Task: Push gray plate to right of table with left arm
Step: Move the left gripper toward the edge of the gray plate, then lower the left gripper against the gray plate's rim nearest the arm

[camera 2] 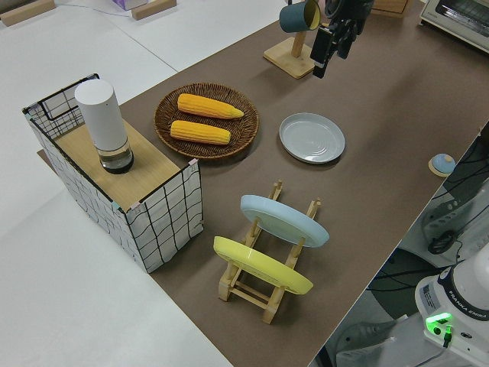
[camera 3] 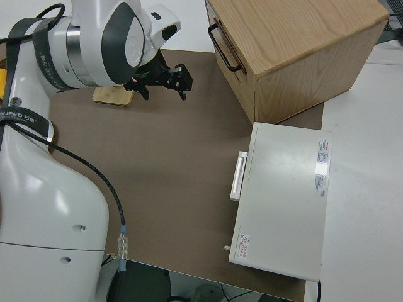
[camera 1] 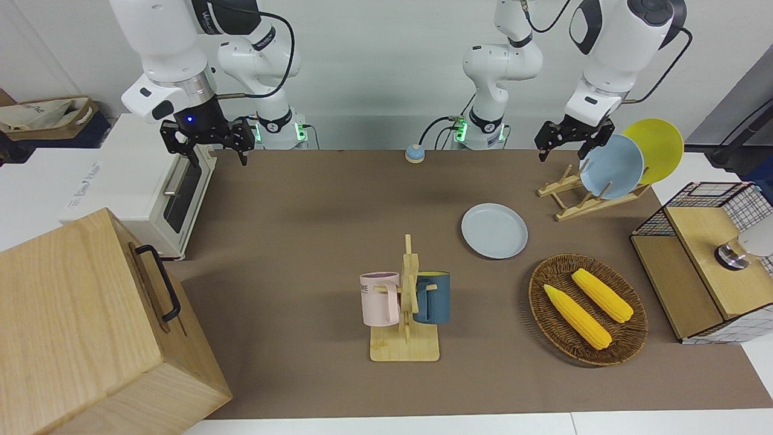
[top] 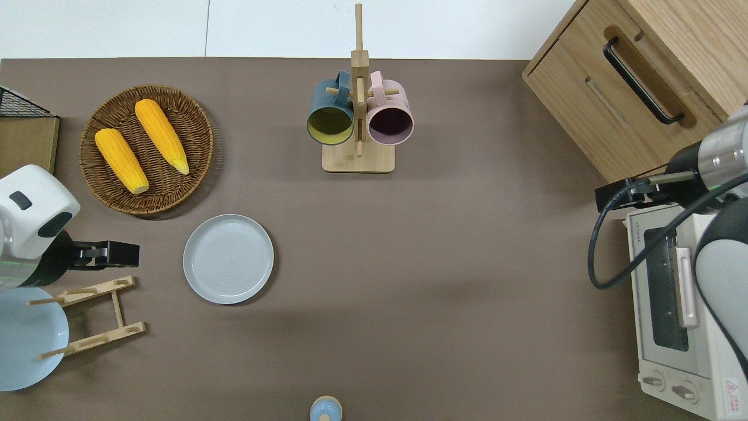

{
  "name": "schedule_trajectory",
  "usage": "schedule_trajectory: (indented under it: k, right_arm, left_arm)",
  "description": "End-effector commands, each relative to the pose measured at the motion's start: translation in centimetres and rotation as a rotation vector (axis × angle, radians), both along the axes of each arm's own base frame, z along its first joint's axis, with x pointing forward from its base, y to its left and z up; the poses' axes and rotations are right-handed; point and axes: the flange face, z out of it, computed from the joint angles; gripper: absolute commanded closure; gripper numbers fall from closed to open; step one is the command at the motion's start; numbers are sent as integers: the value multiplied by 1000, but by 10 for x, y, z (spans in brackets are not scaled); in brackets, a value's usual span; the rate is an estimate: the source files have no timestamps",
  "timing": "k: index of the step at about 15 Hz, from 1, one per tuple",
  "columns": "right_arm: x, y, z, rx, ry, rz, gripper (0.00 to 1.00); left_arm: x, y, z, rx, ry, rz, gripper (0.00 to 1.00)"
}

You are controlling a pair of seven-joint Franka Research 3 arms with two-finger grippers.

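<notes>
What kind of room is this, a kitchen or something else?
Probably a robot lab dressed as a kitchen: two white robot arms stand at a brown table set with a white toaster oven, a wooden mug rack and a pale gray plate.

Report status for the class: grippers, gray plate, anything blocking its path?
Left gripper open, up by the plate rack. Right arm parked. Gray plate flat on table, untouched. Nothing blocking toward right arm's end.

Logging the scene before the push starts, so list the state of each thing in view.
gray plate: flat on the table, untouched
left gripper: raised over the dish rack
right arm: parked
light-blue plate: upright in the rack
yellow plate: upright in the rack
two mugs: hung on their stand
corn cobs: in the wicker basket
</notes>
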Motion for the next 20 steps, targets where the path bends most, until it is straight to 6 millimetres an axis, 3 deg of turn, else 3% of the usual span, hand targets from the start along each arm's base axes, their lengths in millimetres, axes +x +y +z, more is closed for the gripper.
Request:
schedule_trajectory:
  k: [1, 3, 11, 20]
  right_arm:
    - [-3, 0, 3, 6, 4, -4, 17]
    - [-3, 0, 3, 6, 4, -4, 17]
    - [-3, 0, 3, 6, 4, -4, 17]
    - [-3, 0, 3, 6, 4, -4, 17]
  left_arm:
    - [-1, -3, -35, 4, -14, 16, 7]
    - [-3, -5, -63, 3, -14, 21, 7]
    - [-15, -5, -136, -37, -45, 40, 7]
    - [-28, -4, -233, -35, -99, 44, 7]
